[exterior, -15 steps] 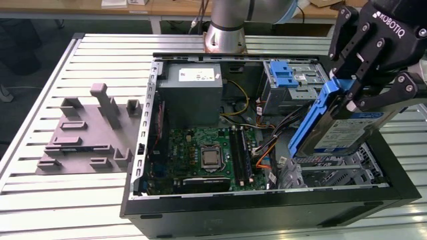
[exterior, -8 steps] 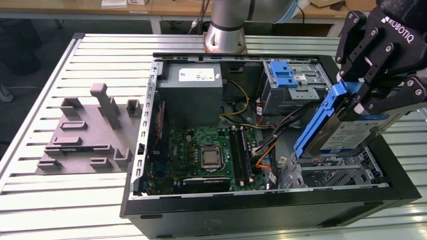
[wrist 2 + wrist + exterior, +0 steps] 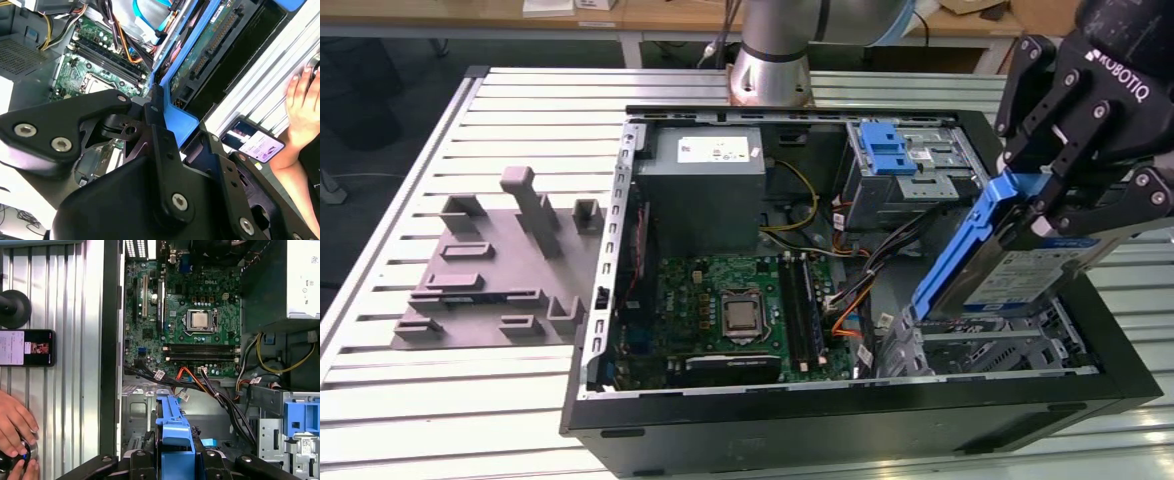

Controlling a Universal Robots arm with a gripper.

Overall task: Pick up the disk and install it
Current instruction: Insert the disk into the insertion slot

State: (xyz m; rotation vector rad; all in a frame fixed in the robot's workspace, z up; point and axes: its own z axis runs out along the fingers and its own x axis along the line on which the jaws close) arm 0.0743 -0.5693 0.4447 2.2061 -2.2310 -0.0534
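Exterior view: the gripper (image 3: 1062, 205) is clenched on the disk (image 3: 1014, 270), holding it tilted on edge above the open computer case (image 3: 854, 420), over the corner on the exterior view's right, above a bare metal bay (image 3: 994, 345). The disk's blue bracket (image 3: 958, 255) faces the case interior; its lower end is close to the bay, contact cannot be told. The green motherboard (image 3: 734, 315) lies in the case floor, the grey power-supply box (image 3: 707, 180) at the far side, and a blue latch on a metal cage (image 3: 887, 150) is beside it. A grey fixture plate (image 3: 487, 270) rests on the slatted table (image 3: 400, 400), to the exterior view's left of the case. Second wrist view: the black fingers (image 3: 160, 145) pinch the blue bracket (image 3: 180, 115), with the disk's circuit-board underside (image 3: 210, 45) showing past it. The motherboard (image 3: 95, 70) and cables (image 3: 125, 40) lie beyond. A phone (image 3: 252, 142) lies on the table, and a person's hand (image 3: 302, 105) is just beside it. First wrist view: the bracket (image 3: 172, 432) sits between the fingers (image 3: 137, 460), over the bay (image 3: 140, 415). The motherboard (image 3: 185, 320), orange and black cables (image 3: 200, 385), phone (image 3: 27, 347) and a hand (image 3: 15, 422) on a round knob (image 3: 12, 455) are visible.
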